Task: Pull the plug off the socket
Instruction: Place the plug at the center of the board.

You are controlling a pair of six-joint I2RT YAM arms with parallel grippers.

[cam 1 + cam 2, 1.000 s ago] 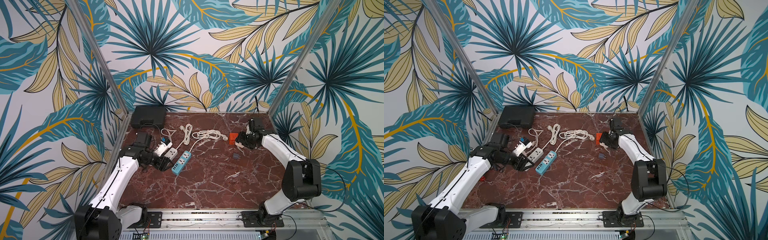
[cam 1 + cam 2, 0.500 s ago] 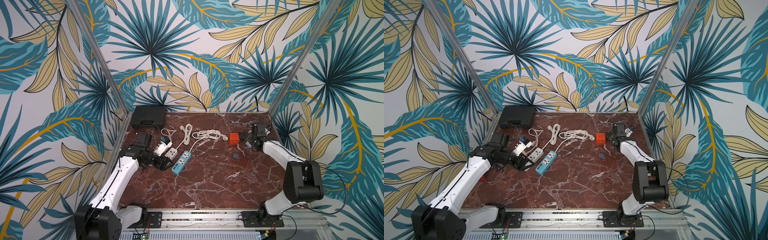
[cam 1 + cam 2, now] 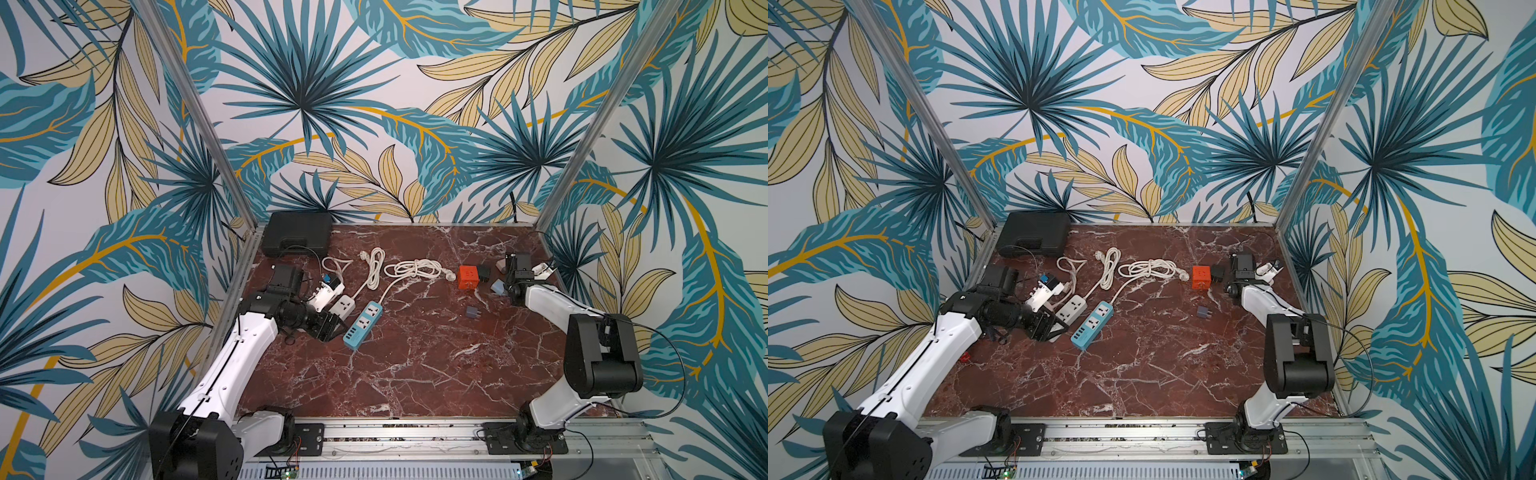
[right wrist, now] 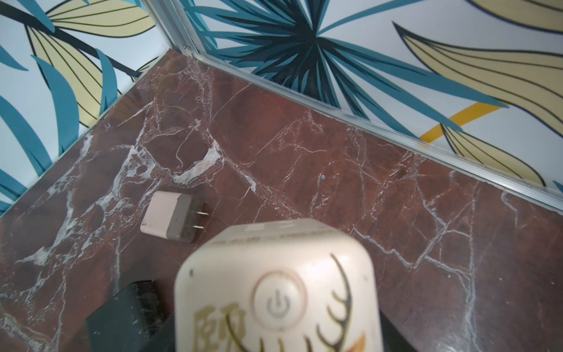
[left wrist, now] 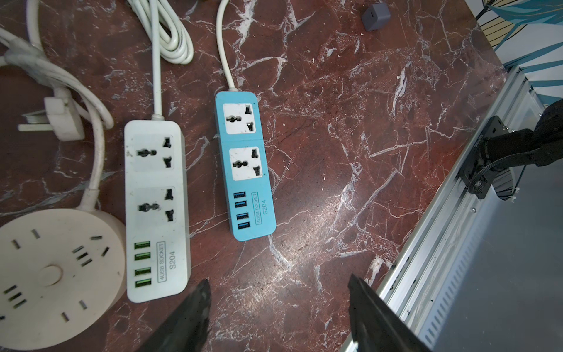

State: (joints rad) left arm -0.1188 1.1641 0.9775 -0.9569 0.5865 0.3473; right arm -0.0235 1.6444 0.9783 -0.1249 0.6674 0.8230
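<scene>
In both top views, the right gripper sits at the far right corner of the tabletop. Left wrist view: the fingers of the left gripper stand apart. Right wrist view alone: fingers clamp the cream cube socket; the pink-grey plug lies detached nearby, prongs bare.

Two flat power strips: white strip, blue strip. One round socket hub. Two cube sockets: orange cube socket, cream cube socket (power button on one face). Four small loose adapters: grey adapter, pale blue adapter, black adapter, pinkish adapter. Three white cords, coiled or looped. One black case. Two robot arms: left arm, right arm.
</scene>
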